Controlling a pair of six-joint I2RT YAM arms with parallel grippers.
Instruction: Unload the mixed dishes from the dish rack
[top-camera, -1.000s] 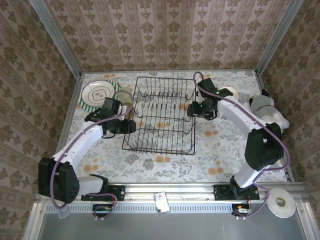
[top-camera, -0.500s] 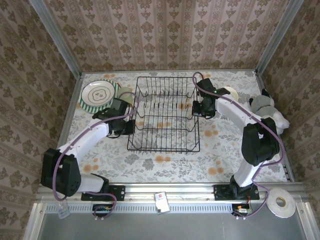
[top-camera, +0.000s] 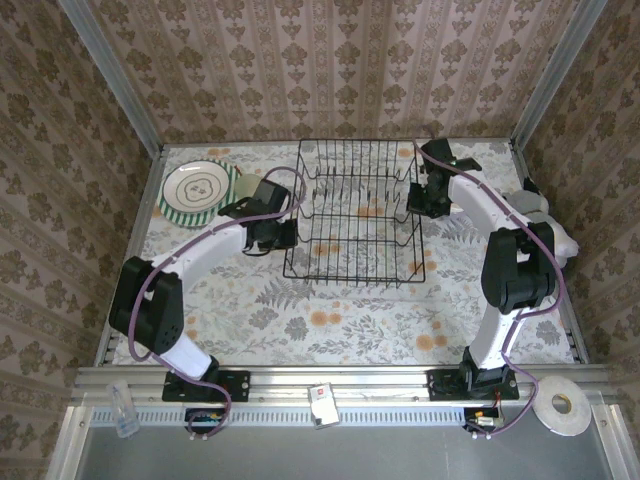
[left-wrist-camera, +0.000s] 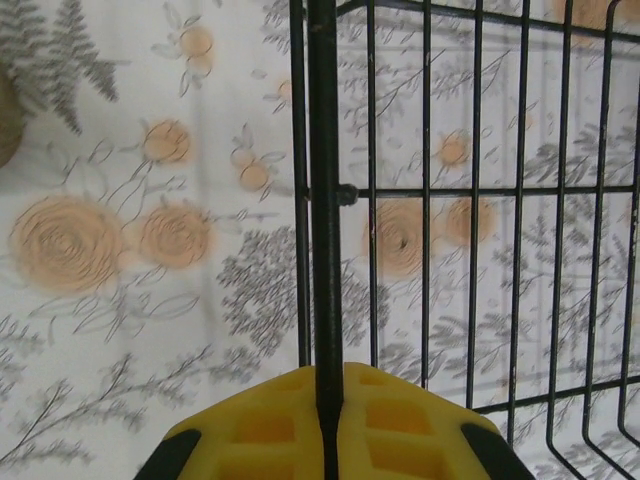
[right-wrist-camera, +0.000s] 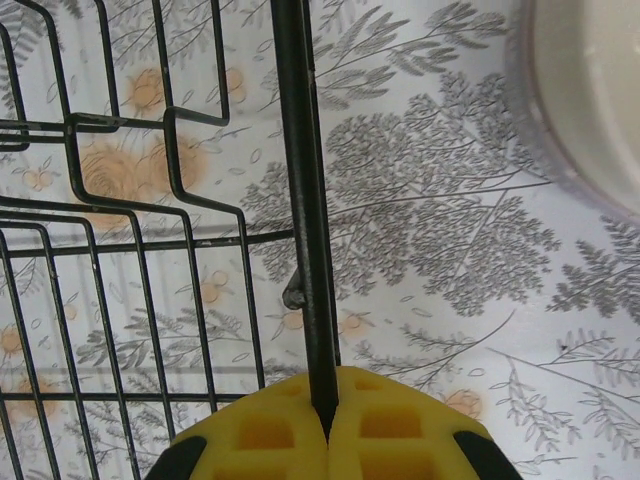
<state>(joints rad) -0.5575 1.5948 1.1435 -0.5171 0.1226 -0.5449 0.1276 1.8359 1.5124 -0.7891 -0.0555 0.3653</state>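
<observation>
Yellow pads (left-wrist-camera: 270, 420) of the left gripper (left-wrist-camera: 323, 385) clench the left rim wire of the dish rack (left-wrist-camera: 323, 150). The right gripper (right-wrist-camera: 322, 400) clenches its right rim wire. The rack is level at rear centre of the table (top-camera: 300, 320), sides square to the table edges. It looks near-square from above, long axis indistinct.

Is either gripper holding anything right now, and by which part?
Both hold the dish rack: left gripper shut on its left edge wire, right gripper on its right edge wire.
</observation>
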